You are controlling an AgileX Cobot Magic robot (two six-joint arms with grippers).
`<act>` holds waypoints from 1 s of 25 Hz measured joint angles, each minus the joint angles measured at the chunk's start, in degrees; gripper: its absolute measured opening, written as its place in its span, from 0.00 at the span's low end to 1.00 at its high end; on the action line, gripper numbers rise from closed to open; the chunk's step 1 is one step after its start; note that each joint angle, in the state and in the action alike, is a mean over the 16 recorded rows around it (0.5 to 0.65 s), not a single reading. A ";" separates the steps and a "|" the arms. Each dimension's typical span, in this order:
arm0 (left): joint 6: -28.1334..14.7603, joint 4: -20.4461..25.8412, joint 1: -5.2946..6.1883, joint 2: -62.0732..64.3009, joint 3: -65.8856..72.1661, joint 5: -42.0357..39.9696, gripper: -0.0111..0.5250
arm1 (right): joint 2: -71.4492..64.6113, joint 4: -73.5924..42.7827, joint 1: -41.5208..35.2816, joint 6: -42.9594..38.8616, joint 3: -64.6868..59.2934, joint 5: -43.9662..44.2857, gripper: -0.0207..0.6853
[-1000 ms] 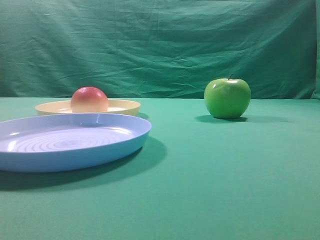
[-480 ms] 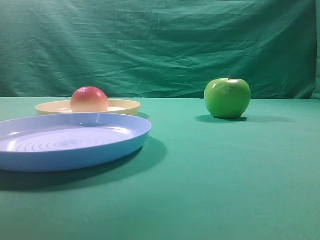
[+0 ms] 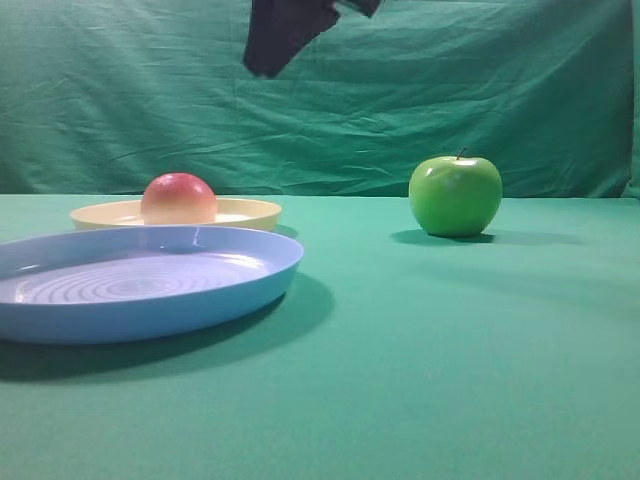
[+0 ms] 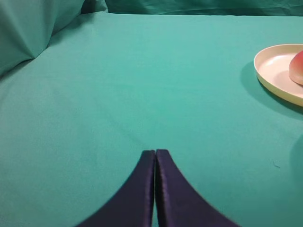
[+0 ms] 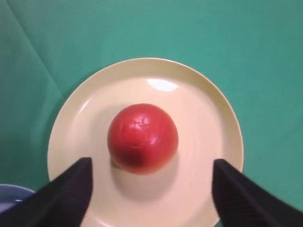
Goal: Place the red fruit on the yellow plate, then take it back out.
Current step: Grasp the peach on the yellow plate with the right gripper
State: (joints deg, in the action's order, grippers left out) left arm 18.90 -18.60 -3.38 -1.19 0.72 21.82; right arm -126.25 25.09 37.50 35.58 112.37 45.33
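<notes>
From the exterior high view we see the red fruit (image 3: pixel 179 198) sitting on the yellow plate (image 3: pixel 245 212), toward the left of the green cloth-covered table (image 3: pixel 440 360). Just in front of that plate lies the larger light blue plate (image 3: pixel 150 285), its ringed floor facing up. The green apple (image 3: pixel 455 195) stands upright well apart on the right, stem on top. A dark piece of the right arm (image 3: pixel 285 30) hangs at the top edge, above and to the right of the fruit and clear of it; from here we cannot tell how its claw stands. A green backdrop (image 3: pixel 520 90) hangs behind the table.

In the left wrist view we see the left gripper (image 4: pixel 155 153) with its two dark fingers pressed together, pinching nothing, over bare cloth. The yellow plate (image 4: pixel 272 71) shows at the right edge with a sliver of the red fruit (image 4: pixel 297 68) on it, well away from the fingertips.

In the right wrist view we look straight down on the red fruit (image 5: pixel 142 137) resting near the middle of the yellow plate (image 5: pixel 208 113). The right gripper (image 5: pixel 149 177) is spread wide, one dark finger (image 5: pixel 71 194) low on the left and the other low on the right, with the fruit lying between and beyond them, untouched. A corner of the blue plate (image 5: pixel 9 196) peeks in at the lower left.
</notes>
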 joint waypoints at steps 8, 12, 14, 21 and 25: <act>0.00 0.00 0.00 0.00 0.00 0.00 0.02 | -5.51 2.39 0.97 2.12 2.83 -3.93 0.96; 0.00 0.00 0.00 0.00 0.00 0.00 0.02 | -7.69 2.92 1.66 2.93 3.06 -6.93 0.98; 0.00 0.00 0.00 0.00 0.00 0.00 0.02 | -8.79 3.05 2.01 3.45 3.16 -8.55 0.98; 0.00 0.00 0.00 0.00 0.00 0.00 0.02 | -12.21 3.31 2.90 5.11 3.33 -12.94 0.93; 0.00 0.00 0.00 0.00 0.00 0.00 0.02 | -13.38 3.39 3.10 5.74 3.37 -14.31 0.79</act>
State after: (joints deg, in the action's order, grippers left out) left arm 18.90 -18.60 -3.38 -1.19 0.72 21.82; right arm -139.63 28.48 40.60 41.32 115.73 31.02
